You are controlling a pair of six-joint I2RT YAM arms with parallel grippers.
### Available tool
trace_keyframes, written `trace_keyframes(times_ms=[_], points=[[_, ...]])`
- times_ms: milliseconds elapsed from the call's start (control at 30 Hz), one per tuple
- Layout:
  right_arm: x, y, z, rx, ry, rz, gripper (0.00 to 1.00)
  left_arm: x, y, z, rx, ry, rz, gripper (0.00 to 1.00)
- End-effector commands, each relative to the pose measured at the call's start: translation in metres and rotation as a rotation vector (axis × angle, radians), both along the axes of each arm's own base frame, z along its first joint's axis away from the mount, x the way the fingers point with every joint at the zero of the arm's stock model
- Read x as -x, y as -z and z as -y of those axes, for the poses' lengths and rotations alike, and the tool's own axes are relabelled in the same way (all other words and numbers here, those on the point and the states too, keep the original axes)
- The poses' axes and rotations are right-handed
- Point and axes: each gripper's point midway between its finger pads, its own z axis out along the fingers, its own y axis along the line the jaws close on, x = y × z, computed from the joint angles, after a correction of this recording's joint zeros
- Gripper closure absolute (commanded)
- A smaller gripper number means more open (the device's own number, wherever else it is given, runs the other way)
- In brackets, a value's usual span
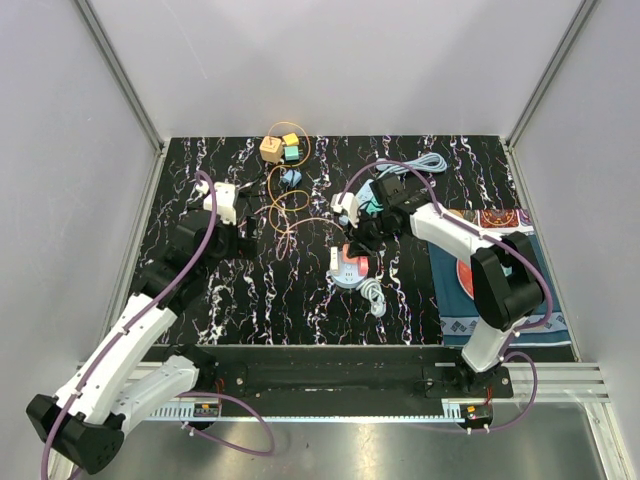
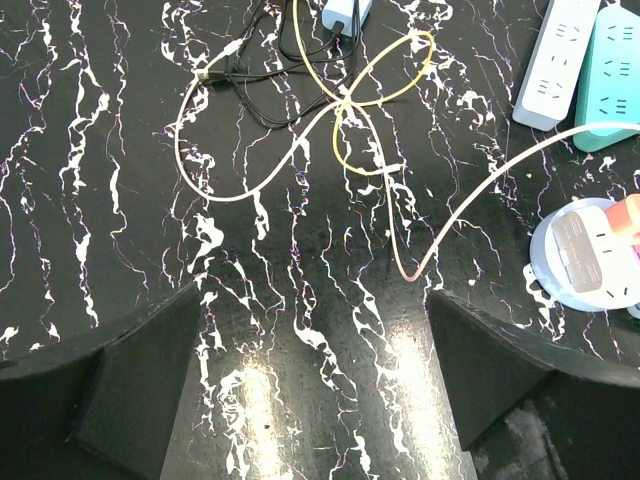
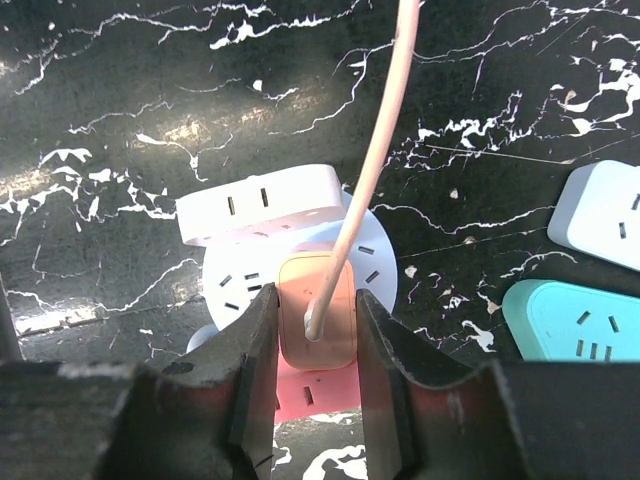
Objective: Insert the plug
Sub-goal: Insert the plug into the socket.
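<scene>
In the right wrist view my right gripper point(image 3: 315, 295) is shut on a peach plug point(image 3: 316, 310), one finger on each side. A peach cable point(image 3: 375, 150) runs up from the plug. The plug sits over the round white socket block point(image 3: 385, 265), which has a pink part under it. Its prongs are hidden. From above, the right gripper point(image 1: 362, 232) is just behind the round block point(image 1: 348, 268). My left gripper point(image 2: 315, 370) hangs open over bare table at the left point(image 1: 243, 238), holding nothing. The yellow cable point(image 2: 300, 150) lies looped ahead of it.
A white power strip point(image 1: 345, 208) and a teal one point(image 1: 370, 205) lie behind the round block. Small cube adapters point(image 1: 280, 148) and a blue adapter point(image 1: 290, 178) sit at the back. A coiled white cord point(image 1: 375, 295) lies near the block, and a patterned mat point(image 1: 500, 260) lies at the right.
</scene>
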Motion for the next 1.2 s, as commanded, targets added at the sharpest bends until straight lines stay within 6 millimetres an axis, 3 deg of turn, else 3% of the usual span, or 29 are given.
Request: trace_keyframes(times_ms=[0,267,600,967,1167], points=[[-0.001,0.003,-0.005,0.029,-0.048,0.048,0.97,-0.008,-0.007,0.003,0.027,0.003,0.036,0.01],[-0.003,0.011,-0.004,0.053,-0.056,0.045,0.96,-0.008,-0.005,0.003,0.022,0.004,0.032,0.01],[-0.021,-0.002,-0.008,0.025,-0.026,0.144,0.96,-0.008,-0.004,0.004,0.023,0.014,0.029,0.01],[-0.006,0.007,-0.01,0.005,-0.05,0.081,0.96,-0.008,-0.002,0.005,0.023,0.022,0.025,0.01],[-0.003,0.011,-0.001,0.049,-0.045,0.073,0.96,-0.007,-0.001,0.007,0.025,0.03,0.021,0.01]])
